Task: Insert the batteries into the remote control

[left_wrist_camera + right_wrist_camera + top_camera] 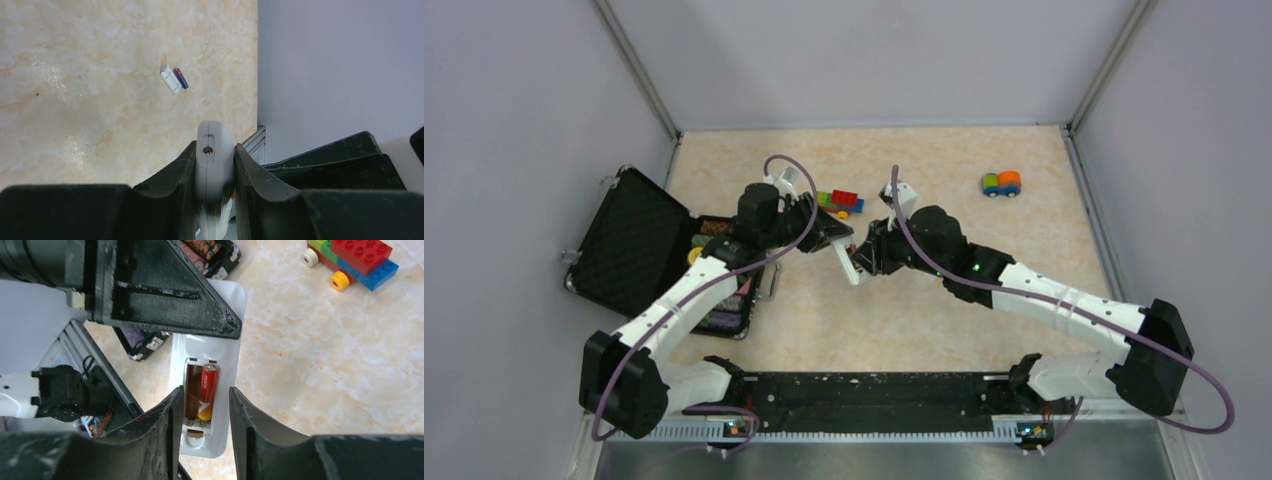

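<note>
The left claw pinches the remote control; the right claw — spread — straddles the seated red-orange battery, its lettering unreadable.

The left gripper hides the remote control's upper end.

Smooth white plastic with a soft sheen on the remote control. Glossy metallic wrap on the red-orange battery, and a dark, shiny coat on the blue-purple battery. Plain white plastic for the back cover. Matt black, grainy plastic on the right pincer, scuffed pale along the edges. Smooth marble-patterned beige across the bench. Glossy moulded plastic on the toy brick car.
</note>
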Controlling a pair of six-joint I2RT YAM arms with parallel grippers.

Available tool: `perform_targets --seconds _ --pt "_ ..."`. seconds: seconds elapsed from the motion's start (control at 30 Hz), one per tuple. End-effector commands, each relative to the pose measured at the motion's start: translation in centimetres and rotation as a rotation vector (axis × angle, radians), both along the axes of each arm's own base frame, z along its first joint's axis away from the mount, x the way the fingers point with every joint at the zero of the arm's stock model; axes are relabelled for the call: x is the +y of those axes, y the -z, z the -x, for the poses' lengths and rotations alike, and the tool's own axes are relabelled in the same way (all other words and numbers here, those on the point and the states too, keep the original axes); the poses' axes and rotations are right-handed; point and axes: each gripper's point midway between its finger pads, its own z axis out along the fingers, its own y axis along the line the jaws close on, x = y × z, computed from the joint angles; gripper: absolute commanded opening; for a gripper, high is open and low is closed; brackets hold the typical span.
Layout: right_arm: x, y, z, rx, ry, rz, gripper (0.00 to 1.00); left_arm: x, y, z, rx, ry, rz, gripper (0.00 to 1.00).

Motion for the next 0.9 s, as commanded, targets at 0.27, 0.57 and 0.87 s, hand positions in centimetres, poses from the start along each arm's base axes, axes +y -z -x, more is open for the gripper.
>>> perform_targets --seconds 0.27,0.57,0.87 --pt "-0.7 -6.5 0.2 0.134 0.125 -0.194 0.84 -0.2 -2.3 -0.5 -0.124 0.02 0.04 0.0" --pt "-2.9 -6.3 0.2 0.557 0.338 -0.404 0.99 -0.5 -5.0 -1.1 -0.212 -0.002 0.135 0.0" --pt "-1.2 -4.9 1.4 0.912 0.366 -0.635 0.99 -0.3 -6.9 -1.6 -0.28 -0.035 0.179 0.0"
